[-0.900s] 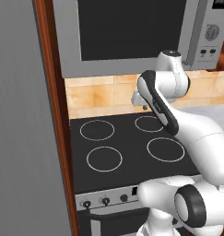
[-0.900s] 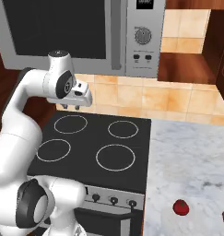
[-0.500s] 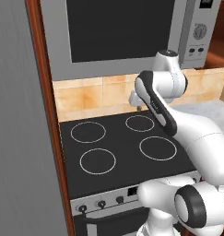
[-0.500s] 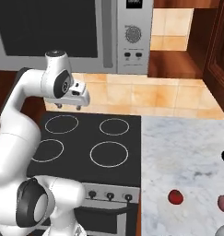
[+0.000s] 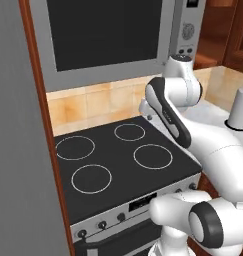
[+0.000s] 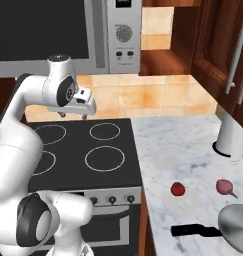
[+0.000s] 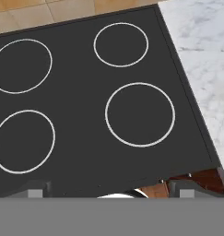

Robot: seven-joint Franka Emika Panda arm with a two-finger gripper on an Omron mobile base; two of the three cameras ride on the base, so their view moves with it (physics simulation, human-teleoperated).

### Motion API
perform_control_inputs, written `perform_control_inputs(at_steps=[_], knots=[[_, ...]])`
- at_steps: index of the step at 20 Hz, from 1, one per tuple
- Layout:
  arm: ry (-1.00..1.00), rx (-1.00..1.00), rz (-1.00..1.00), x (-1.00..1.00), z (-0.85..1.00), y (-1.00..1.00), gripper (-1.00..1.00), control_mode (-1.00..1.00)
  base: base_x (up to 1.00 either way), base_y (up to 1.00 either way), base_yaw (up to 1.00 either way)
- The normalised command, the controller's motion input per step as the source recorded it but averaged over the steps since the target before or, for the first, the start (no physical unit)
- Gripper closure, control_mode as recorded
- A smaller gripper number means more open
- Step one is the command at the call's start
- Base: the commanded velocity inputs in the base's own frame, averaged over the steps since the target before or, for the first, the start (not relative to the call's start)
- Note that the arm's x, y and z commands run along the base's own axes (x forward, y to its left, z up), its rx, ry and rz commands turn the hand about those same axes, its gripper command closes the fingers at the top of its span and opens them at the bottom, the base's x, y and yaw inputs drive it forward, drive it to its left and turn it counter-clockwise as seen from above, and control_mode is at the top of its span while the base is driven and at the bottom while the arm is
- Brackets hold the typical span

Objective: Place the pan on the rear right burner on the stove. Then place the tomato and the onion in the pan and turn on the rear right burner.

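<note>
The flat black glass stove [image 6: 73, 150] sits under the microwave, its four thin white rings all bare. The rear right burner [image 6: 104, 131], a smaller white circle outline, lies at the back beside the marble counter, with nothing on it. On that counter, well to the right of the stove, the small bright red smooth tomato [image 6: 177, 188] rests near the front. The dull purplish-pink round onion [image 6: 224, 186] lies just to its right, apart from it. The round shallow silver-grey metal pan [image 6: 235, 230] sits at the counter's front corner, upright, its straight black handle pointing left toward the stove.
</note>
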Motion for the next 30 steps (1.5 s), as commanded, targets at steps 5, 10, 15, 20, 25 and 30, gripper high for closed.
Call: perform_control_inputs(at_steps=[5,10,15,20,25,30], knots=[[0.0,0.0,0.0,0.0,0.0,0.0,-1.0,1.0,0.0,-0.04,-0.43],[0.0,0.0,0.0,0.0,0.0,0.0,-1.0,1.0,0.0,-0.04,-0.41],[0.0,0.0,0.0,0.0,0.0,0.0,-1.0,1.0,0.0,-0.01,-0.36],[0.0,0.0,0.0,0.0,0.0,0.0,-1.0,1.0,0.0,-0.01,-0.36],[0.0,0.0,0.0,0.0,0.0,0.0,-1.0,1.0,0.0,0.0,-0.32],[0.0,0.0,0.0,0.0,0.0,0.0,-1.0,1.0,0.03,0.0,-0.26]])
